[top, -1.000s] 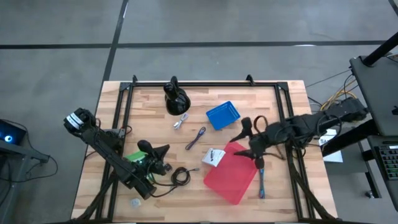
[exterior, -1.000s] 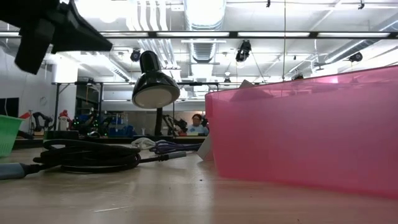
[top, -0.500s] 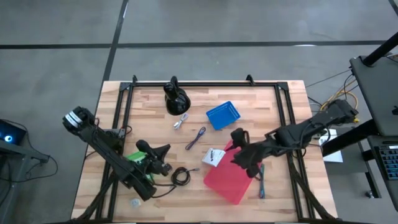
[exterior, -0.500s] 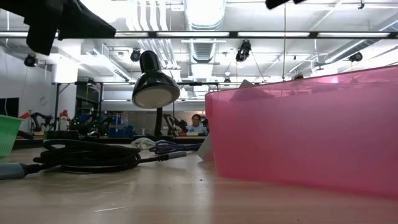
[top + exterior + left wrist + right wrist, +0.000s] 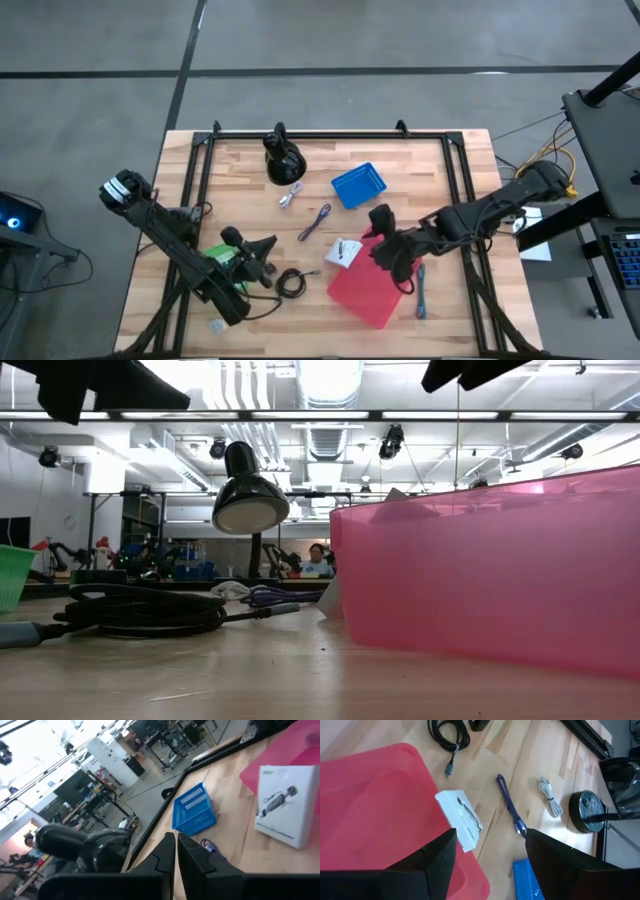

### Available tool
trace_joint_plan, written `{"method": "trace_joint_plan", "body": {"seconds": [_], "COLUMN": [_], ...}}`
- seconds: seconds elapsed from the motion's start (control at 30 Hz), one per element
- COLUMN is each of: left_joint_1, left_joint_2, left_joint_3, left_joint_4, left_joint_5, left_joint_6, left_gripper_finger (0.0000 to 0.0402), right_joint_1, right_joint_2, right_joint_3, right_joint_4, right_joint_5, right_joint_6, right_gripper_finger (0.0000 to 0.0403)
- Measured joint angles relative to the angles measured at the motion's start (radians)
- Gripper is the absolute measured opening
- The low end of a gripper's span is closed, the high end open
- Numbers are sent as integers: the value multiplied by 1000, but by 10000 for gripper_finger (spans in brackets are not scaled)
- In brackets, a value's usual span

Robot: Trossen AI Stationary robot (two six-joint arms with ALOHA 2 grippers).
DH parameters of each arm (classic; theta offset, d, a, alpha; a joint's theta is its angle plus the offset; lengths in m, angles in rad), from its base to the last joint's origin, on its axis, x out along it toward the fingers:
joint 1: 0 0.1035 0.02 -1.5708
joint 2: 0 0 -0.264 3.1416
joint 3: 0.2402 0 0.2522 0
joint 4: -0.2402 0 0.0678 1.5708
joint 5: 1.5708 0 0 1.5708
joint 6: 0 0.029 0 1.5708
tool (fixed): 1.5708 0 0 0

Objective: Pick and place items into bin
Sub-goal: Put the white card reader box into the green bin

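Note:
The red bin point(image 5: 372, 285) stands at the table's near right. A white packet point(image 5: 460, 820) leans against the bin's left wall. A purple cable point(image 5: 320, 220) and a silver-ended cable point(image 5: 292, 193) lie farther back. A black coiled cable point(image 5: 290, 283) lies on the wood left of the bin, and a blue cable point(image 5: 420, 295) lies right of it. My right gripper point(image 5: 380, 248) hangs open above the bin's far left corner, near the packet. My left gripper point(image 5: 268, 256) is shut and holds nothing, just left of the coiled cable.
A blue basket point(image 5: 358, 185) sits at the far middle, and the black rounded stand point(image 5: 283, 160) is at the far left. A green thing point(image 5: 218, 255) shows under my left arm. A small grey disc point(image 5: 217, 325) lies near the near left edge.
My right gripper has barely moved sideways, staying near the bin's far left corner. It has sunk a little and tipped further down while staying open. My left gripper has rolled about its own axis and risen slightly, still shut.

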Motion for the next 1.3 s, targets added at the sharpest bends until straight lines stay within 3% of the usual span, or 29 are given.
{"method": "trace_joint_plan", "body": {"seconds": [0.17,0.37,0.47,0.63,0.83,1.07,1.3], "left_joint_1": [2,5,9,9,10,11,14], "left_joint_2": [-1,-44,-93,-212,-334,-456,-453], "left_joint_3": [10,-41,-117,-319,-572,-669,-681], "left_joint_4": [226,624,790,1059,1472,1495,1495], "left_joint_5": [162,486,589,637,781,777,776], "left_joint_6": [279,686,769,801,901,906,907], "left_gripper_finger": [3,3,3,3,3,3,3], "right_joint_1": [0,0,0,0,0,4,4], "right_joint_2": [-5,-6,-6,-6,-8,38,104], "right_joint_3": [0,-2,-2,-4,-12,-26,-24], "right_joint_4": [3,5,4,-1,1,4,10], "right_joint_5": [0,0,0,-1,-3,-4,-3], "right_joint_6": [-1,5,23,33,16,-17,-5], "right_gripper_finger": [224,224,224,224,224,224,224]}}
